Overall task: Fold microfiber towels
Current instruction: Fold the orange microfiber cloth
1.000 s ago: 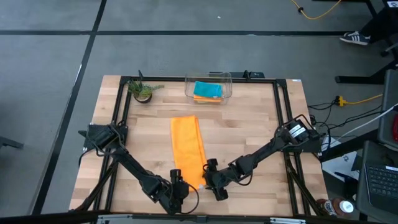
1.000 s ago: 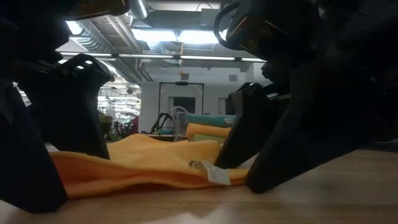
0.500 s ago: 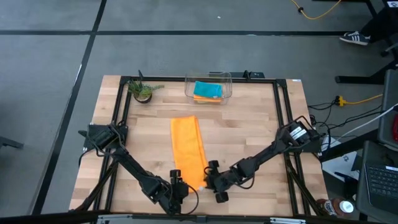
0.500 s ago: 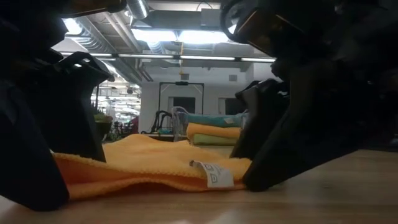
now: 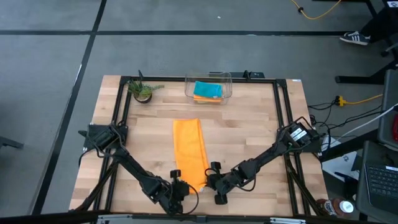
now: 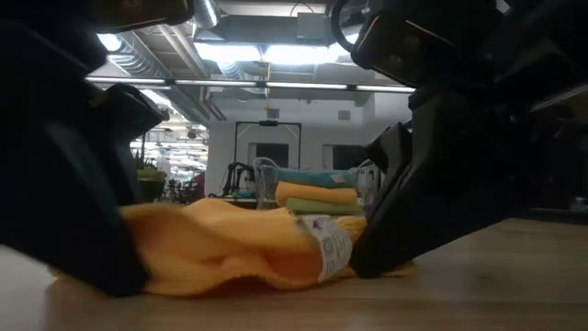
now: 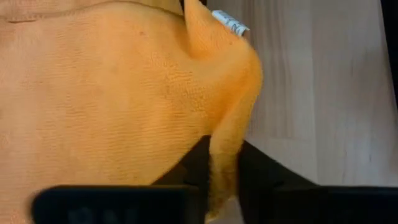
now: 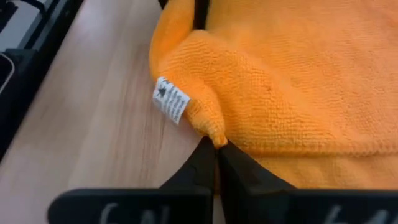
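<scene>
Pinching orange towel [image 5: 190, 149] near-end corners: left fingers [image 7: 193, 163] and right fingers [image 8: 205, 163] both clamped on fabric.

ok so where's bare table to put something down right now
Bare wood lies on both sides of the orange towel: left between it and the left arm, below the plant, and right toward the right arm. The near edge is crowded, where the left gripper and right gripper pinch the towel's corners. The clear bin takes the far middle.

We count one orange towel [image 5: 189, 150] spread out, three folded towels [image 5: 207, 91] in one clear bin [image 5: 227, 81], one plant [image 5: 142, 91], two arms.
</scene>
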Robot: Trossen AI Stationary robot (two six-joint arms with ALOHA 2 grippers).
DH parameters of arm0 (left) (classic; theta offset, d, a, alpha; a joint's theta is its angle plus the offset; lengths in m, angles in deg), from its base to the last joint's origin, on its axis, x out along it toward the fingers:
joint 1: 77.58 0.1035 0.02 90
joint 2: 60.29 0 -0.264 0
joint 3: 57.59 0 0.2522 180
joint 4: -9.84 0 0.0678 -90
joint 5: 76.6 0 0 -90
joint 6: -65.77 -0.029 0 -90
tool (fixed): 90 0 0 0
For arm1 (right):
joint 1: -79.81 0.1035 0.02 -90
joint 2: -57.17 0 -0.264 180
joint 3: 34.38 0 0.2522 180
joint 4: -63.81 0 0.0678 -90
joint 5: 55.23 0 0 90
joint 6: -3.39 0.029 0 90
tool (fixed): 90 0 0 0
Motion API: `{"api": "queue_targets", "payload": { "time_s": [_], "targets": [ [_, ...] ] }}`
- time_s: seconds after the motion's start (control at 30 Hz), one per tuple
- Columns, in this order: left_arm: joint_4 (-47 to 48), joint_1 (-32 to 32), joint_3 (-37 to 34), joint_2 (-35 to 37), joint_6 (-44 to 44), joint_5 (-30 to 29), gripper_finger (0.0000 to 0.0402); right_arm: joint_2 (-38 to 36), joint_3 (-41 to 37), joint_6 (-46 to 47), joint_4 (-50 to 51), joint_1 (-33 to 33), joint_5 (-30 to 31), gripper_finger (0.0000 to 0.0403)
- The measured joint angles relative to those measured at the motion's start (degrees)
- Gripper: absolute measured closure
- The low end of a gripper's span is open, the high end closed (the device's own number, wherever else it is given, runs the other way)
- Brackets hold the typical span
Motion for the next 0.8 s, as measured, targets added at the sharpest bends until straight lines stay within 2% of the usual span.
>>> {"api": "queue_targets", "payload": {
  "time_s": [0.1, 0.27, 0.53, 0.7, 0.8],
  "targets": [
    [-0.81, 0.17, -0.09, 0.52, 0.09, 0.18, 0.0391, -1.02, -0.12, 0.44, 0.21, 0.15, 0.11, 0.0397],
    [-0.35, 0.15, 1.05, 2.14, 0.04, 0.71, 0.0399, -4.39, -0.28, 0.25, 2.89, 0.82, -0.18, 0.0399],
    [-0.81, -0.51, 9.46, 2.58, -1.46, 3.48, 0.0401, -8.75, 0.21, 1.67, 2.63, 4.35, 0.47, 0.0401],
    [-0.86, -1.26, 15.42, 2.67, -1.89, 3.77, 0.0401, -10.06, 4.01, 1.85, 2.74, 7.65, 0.47, 0.0401],
    [-0.72, -1.97, 18.59, 2.68, -4.32, 3.79, 0.0401, -10.15, 9.08, -0.04, 8.78, 9.06, 2.11, 0.0401]
  ]
}}
